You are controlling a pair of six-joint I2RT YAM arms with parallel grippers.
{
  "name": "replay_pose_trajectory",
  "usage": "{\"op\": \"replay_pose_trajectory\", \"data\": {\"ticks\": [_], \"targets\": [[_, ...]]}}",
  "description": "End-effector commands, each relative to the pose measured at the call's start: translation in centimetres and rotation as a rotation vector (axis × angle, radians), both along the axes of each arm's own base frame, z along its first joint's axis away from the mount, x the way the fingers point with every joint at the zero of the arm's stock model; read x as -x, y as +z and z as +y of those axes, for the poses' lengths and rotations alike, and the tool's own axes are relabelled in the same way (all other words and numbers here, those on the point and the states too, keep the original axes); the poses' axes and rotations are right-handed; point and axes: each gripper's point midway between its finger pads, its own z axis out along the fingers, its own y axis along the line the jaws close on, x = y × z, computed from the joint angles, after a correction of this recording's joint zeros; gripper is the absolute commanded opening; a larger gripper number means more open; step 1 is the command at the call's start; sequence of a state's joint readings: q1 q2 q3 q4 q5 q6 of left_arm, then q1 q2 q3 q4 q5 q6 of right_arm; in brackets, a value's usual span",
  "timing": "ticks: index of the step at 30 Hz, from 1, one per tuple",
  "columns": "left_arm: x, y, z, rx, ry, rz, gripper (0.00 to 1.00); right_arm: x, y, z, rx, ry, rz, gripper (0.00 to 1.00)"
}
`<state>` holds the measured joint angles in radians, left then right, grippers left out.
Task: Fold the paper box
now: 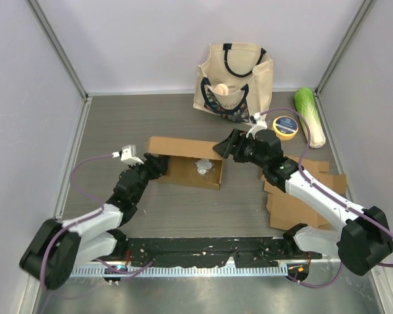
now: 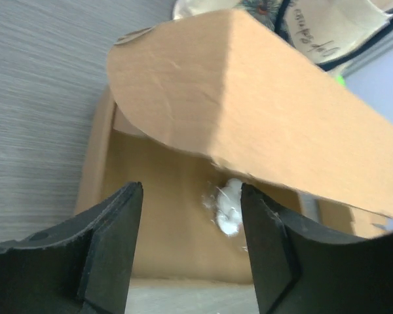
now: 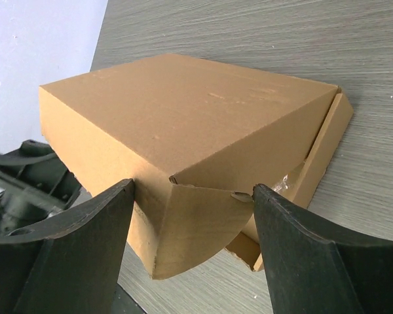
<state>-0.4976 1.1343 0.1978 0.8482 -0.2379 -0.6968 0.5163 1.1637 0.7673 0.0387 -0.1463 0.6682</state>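
We are flanking the box [image 1: 183, 163], lying long-axis left to right mid-frame, with left claw [image 1: 158, 162] released and right claw [image 1: 223, 149] gripping its flap, one at each end

Place: a robotics lab test cell.
Enclosure: plain pale wall panels [image 1: 183, 39] held in metal corner posts [image 1: 59, 49] close in the back and both sides.
Surface: a grey wood-grain table [image 1: 183, 209].
Machines: a left arm [image 1: 98, 222] and a right arm [image 1: 314, 193], white and black, bolted beside a black base rail [image 1: 203, 247] at the near edge.
Objects: a cardboard box [image 1: 183, 160], flat cardboard sheets [image 1: 295, 206], a canvas tote bag [image 1: 236, 78], a napa cabbage [image 1: 311, 114] and a round yellow container [image 1: 286, 125], an unrelated mix on one table.
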Motion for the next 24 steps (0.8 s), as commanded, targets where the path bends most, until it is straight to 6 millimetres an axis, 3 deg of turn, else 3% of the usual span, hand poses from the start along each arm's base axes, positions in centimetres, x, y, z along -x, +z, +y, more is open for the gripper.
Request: {"op": "replay_pose_trajectory", "data": {"ticks": [1,2,5,6,7,10,11,12,13,15,16,17,18,19,20,22,24], "targets": [[4.3,-1.7,-1.0,0.005,-0.133,0.196,0.69,-1.3,0.9,-0.3,0.035,-0.026,-0.072,0.76],[5.0,-1.3,-0.9,0.012,-0.147,0.202,0.74,-1.4,1.1,-0.3,0.047,-0.022,-0.083,0.76],[8.1,0.0,-0.8,0.045,-0.21,0.242,0.76,-1.5,1.0,-0.3,0.065,-0.011,-0.08,0.75],[9.4,-0.4,-1.0,0.04,-0.254,0.28,0.76,-1.5,0.8,-0.3,0.08,-0.005,-0.079,0.76],[10.7,1.6,-1.6,0.079,-0.322,0.222,0.77,-1.5,0.8,-0.3,0.087,0.0,-0.081,0.76],[12.6,5.2,-2.1,0.106,-0.414,0.132,0.77,-1.1,0.3,-0.2,0.115,0.029,-0.076,0.79],[12.6,7.8,-2.0,0.11,-0.416,0.081,0.79,-1.0,0.3,-0.2,0.122,0.038,-0.083,0.79],[12.6,8.6,-1.9,0.106,-0.413,0.083,0.8,-0.5,-0.5,-0.4,0.151,0.059,-0.058,0.8],[11.9,10.8,-2.3,0.1,-0.415,0.082,0.8,-0.3,-0.7,-0.5,0.163,0.066,-0.052,0.81],[10.9,12.6,-3.2,0.068,-0.439,0.088,0.79,0.2,-1.3,-0.7,0.185,0.082,-0.031,0.81],[10.1,15.7,-3.9,0.067,-0.456,0.058,0.77,0.4,-1.7,-0.7,0.193,0.089,-0.023,0.81],[8.2,14.6,-5.1,0.03,-0.468,0.126,0.74,0.6,-2.1,-0.7,0.201,0.096,-0.011,0.81],[7.0,14.8,-5.7,0.009,-0.472,0.141,0.72,0.8,-2.6,-0.6,0.207,0.11,0.008,0.81],[5.8,17.2,-6.3,0.006,-0.48,0.098,0.7,0.8,-3.2,-0.6,0.216,0.112,0.022,0.81],[4.1,15.7,-7.6,-0.018,-0.497,0.147,0.66,1.0,-3.9,-0.7,0.223,0.115,0.039,0.81],[1.8,16.5,-8.6,-0.025,-0.493,0.11,0.65,1.1,-4.4,-0.6,0.23,0.114,0.048,0.81],[-0.4,14.1,-10.2,-0.028,-0.514,0.157,0.58,1.2,-4.8,-0.7,0.235,0.114,0.056,0.81]]}}
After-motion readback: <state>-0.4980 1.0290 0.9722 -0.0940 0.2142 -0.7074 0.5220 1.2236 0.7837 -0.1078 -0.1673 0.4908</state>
